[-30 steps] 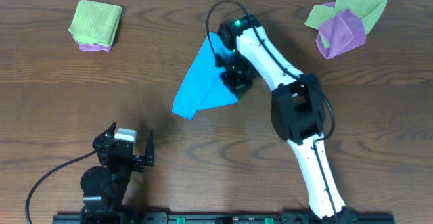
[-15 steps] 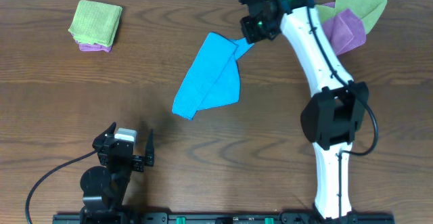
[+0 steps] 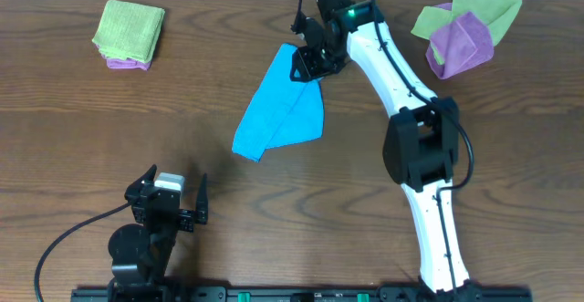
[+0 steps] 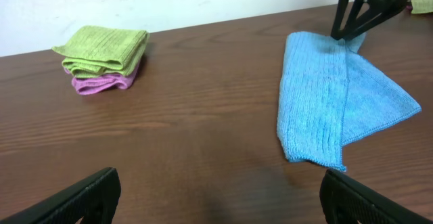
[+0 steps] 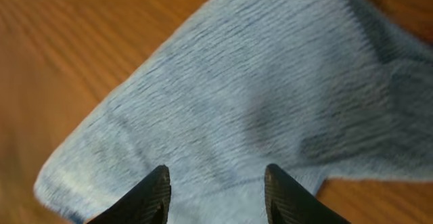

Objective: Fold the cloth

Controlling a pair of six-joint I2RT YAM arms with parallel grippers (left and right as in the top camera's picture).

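The turquoise cloth (image 3: 279, 107) lies partly folded on the wooden table, a long strip running from far right to near left. It also shows in the left wrist view (image 4: 335, 101) and fills the right wrist view (image 5: 237, 95). My right gripper (image 3: 304, 63) is open just above the cloth's far corner, its fingertips (image 5: 150, 195) over the fabric and holding nothing. My left gripper (image 3: 173, 195) is open and empty near the table's front edge, well short of the cloth; its fingers (image 4: 88, 195) frame bare wood.
A folded lime-green cloth on a purple one (image 3: 129, 34) sits at the far left, also in the left wrist view (image 4: 103, 58). A loose heap of purple and green cloths (image 3: 465, 26) lies at the far right.
My right arm swung from the cloth's middle toward the table's far edge, then back to the cloth's far corner. The cloth's far corner now lies flatter. The left arm has not moved.
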